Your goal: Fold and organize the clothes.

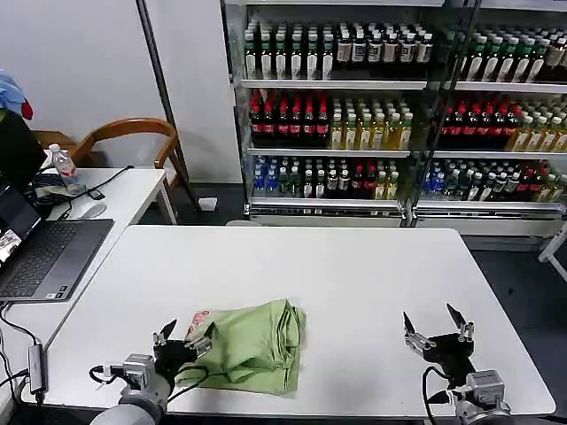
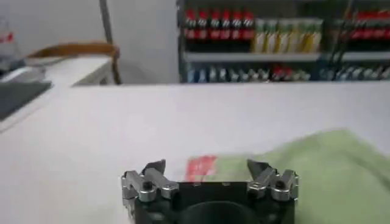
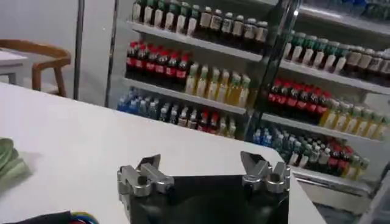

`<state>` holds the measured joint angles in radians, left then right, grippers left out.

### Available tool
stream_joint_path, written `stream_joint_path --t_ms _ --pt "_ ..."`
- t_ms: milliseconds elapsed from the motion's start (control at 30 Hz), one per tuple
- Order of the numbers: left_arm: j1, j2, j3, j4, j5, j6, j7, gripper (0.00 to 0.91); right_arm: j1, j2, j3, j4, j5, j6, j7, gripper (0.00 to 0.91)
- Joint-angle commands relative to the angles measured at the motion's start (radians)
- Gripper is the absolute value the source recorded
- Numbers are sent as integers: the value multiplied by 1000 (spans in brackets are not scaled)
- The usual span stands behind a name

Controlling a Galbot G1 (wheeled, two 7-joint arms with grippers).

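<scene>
The clothes (image 1: pixel 252 345) lie as one folded light green bundle on the white table (image 1: pixel 354 274), near its front edge and left of centre; a red-and-white print shows at the bundle's left corner (image 1: pixel 197 319). My left gripper (image 1: pixel 184 332) stands open just at that left edge of the bundle, low over the table. In the left wrist view the green cloth (image 2: pixel 329 164) and the red print (image 2: pixel 200 167) sit right ahead of the open left gripper (image 2: pixel 206 165). My right gripper (image 1: pixel 435 320) is open over bare table at the front right, well apart from the clothes (image 3: pixel 9 159).
A laptop (image 1: pixel 40 257) lies on a side desk at the left, with a water bottle (image 1: pixel 64 168) and cables. A wooden chair (image 1: pixel 133 137) stands behind it. Drink shelves (image 1: pixel 399 115) line the back wall.
</scene>
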<state>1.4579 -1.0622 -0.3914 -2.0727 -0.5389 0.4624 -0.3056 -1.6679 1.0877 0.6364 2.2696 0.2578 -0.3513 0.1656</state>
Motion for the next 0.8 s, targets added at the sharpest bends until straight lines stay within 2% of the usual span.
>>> stream_joint_path --t_ms 33,267,300,333,800 --pt "-35 -40 -9 132 -36 44 -55 907 -22 -2 9 8 -2 4 0 907" --pt "-13 -40 27 94 -24 54 -48 907 -20 -11 9 9 -1 3 1 907" --pt "-10 -40 31 92 -24 55 -48 756 -19 -11 8 9 -1 3 1 907" --pt "2 -39 37 81 -22 55 -41 50 -18 -11 7 9 -1 3 1 907" --pt "19 -50 59 71 18 36 -26 50 -20 5 6 8 -5 5 1 907"
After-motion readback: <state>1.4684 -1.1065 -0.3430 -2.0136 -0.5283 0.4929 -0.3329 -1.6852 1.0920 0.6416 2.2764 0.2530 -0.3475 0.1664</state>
